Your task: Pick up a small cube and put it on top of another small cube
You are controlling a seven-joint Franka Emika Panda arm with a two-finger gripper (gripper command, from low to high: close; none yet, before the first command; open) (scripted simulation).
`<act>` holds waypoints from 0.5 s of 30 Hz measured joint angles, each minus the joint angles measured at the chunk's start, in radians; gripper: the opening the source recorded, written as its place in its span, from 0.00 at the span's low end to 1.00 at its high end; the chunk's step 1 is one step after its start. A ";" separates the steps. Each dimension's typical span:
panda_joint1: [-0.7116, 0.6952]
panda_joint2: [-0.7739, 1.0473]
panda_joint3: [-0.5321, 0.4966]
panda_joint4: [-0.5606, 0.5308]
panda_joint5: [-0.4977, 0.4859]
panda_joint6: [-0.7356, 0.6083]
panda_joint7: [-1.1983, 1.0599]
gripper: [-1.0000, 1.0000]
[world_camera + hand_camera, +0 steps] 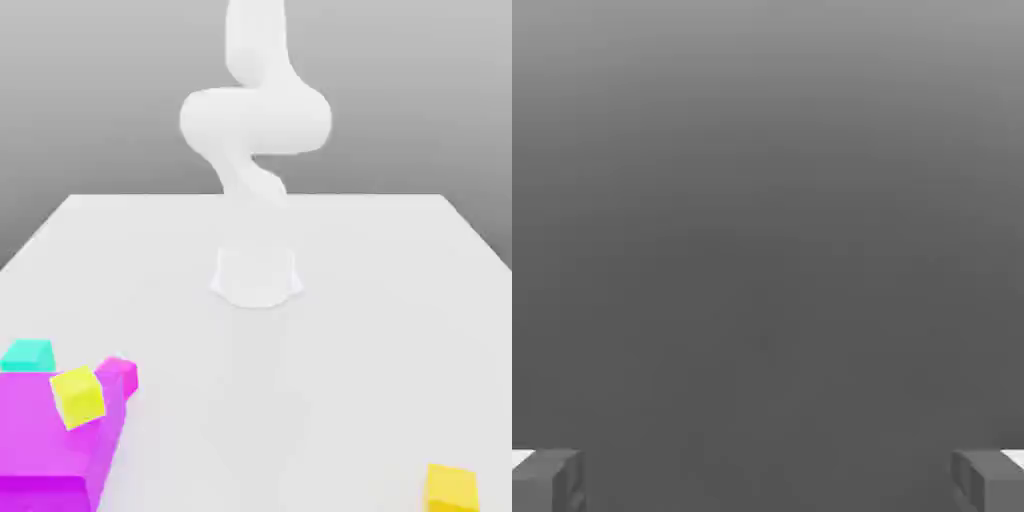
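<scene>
The small teal cube [28,354] rests at the exterior view's far left, right behind the big magenta block [45,440]; whether they touch I cannot tell. A small yellow cube [78,395] sits tilted on that block, and a small magenta cube [121,371] lies at its right corner. The white arm [255,120] is folded high above its base [256,277], far from the cubes. In the hand view my gripper [768,480] is open, its two grey fingertips [547,480] wide apart with nothing between them, facing a plain grey background.
Another small yellow cube [452,488] lies near the front edge at the exterior view's right. The white table [380,300] stretches around the arm's base.
</scene>
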 joint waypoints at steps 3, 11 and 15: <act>-0.044 0.109 -0.056 -0.036 -0.056 0.051 -0.065 0.50; -0.142 0.381 -0.250 -0.126 -0.132 0.183 -0.278 0.50; -0.185 0.521 -0.356 -0.173 -0.105 0.255 -0.430 0.50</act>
